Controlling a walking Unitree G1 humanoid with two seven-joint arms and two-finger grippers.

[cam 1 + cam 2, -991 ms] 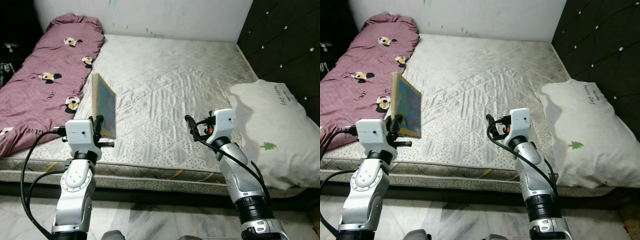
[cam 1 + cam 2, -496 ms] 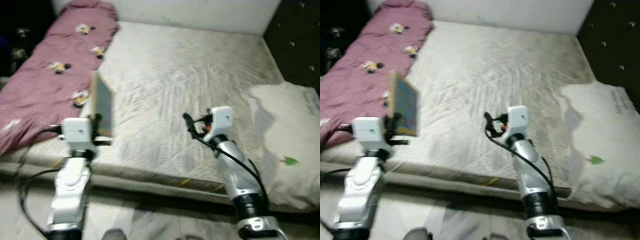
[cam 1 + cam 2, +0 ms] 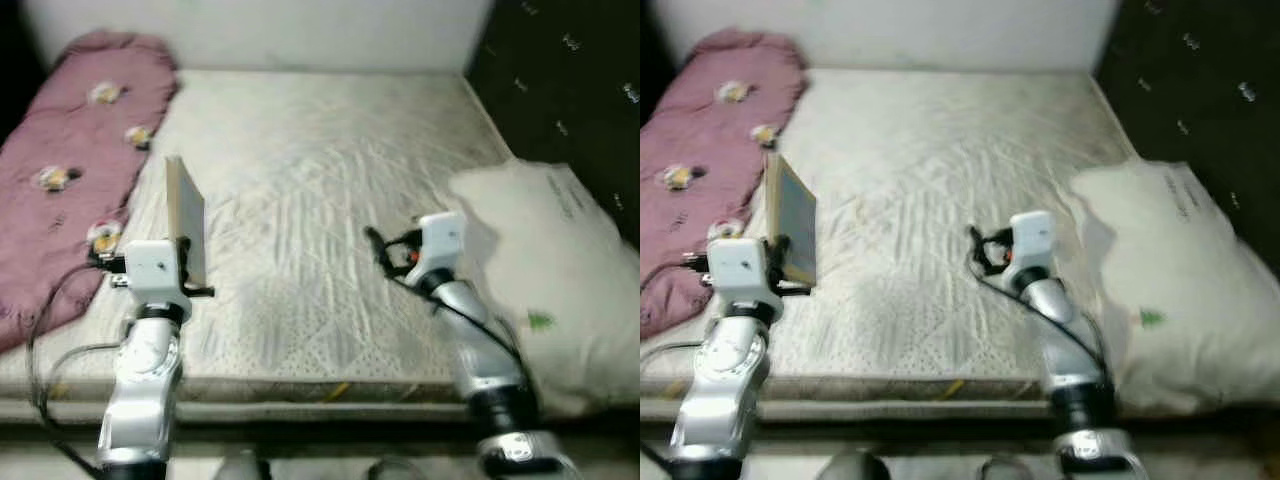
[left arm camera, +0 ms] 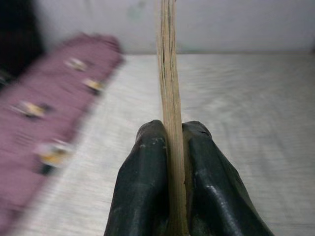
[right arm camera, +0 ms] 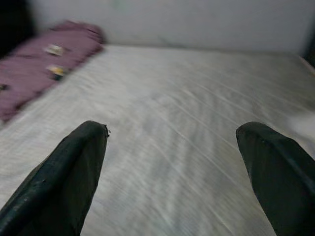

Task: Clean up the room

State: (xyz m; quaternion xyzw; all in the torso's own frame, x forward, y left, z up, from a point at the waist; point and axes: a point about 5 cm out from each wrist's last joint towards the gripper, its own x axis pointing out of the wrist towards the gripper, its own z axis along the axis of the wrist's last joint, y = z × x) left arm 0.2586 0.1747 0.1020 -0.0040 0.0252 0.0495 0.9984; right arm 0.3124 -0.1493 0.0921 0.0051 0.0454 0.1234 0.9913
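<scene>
Above the bed's near edge: left pincer (image 3: 186, 262) clamped on a thin book (image 3: 186, 218), right pincer (image 5: 179, 162) spread wide and empty

At the left wrist view both black fingers (image 4: 142, 187) press flat against the book's lower edge, book standing upright on its edge, tall above the grip, over the mattress (image 3: 330, 190) just beside the pink blanket (image 3: 70, 170). Risk, as judged: hold is low and narrow on a tall thin thing, so any swing of the arm or step of the robot could lever the book sideways and slip it out onto the bed or the floor. Views are blurred, suggesting camera motion, which adds to that. Right pincer hangs over bare mattress near the white pillow (image 3: 540, 270), touching nothing; a sweep could snag the pillow
</scene>
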